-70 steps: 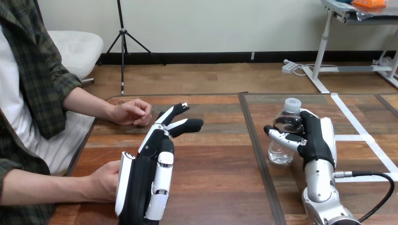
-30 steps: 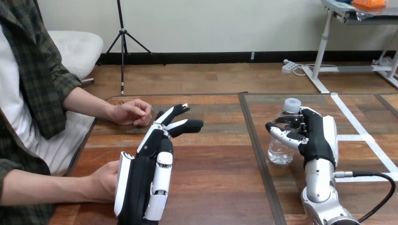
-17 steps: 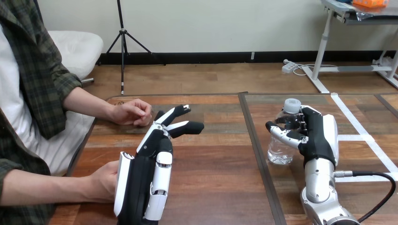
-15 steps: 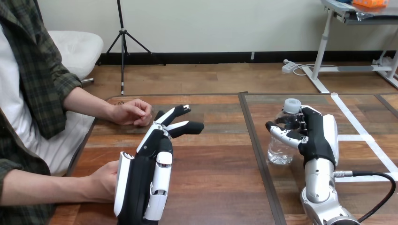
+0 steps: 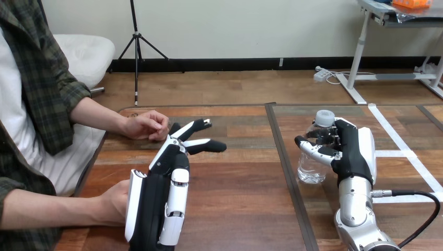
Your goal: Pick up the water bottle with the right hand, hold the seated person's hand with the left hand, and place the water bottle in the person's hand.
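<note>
Left hand (image 5: pixel 156 206) dipped slightly, fingers straight; right hand (image 5: pixel 356 151) curled high round the water bottle (image 5: pixel 312 170): light, crushable, I judged.

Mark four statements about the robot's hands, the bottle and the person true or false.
1. The right hand has its fingers curled round the water bottle. True.
2. The water bottle lies on its side. False: it stands upright on the table.
3. The left hand is clenched round a wrist. False: its fingers are straight, and the person's hand at the view's lower left lies beside it.
4. The person's other hand rests on the table, apart from the bottle. True.
</note>
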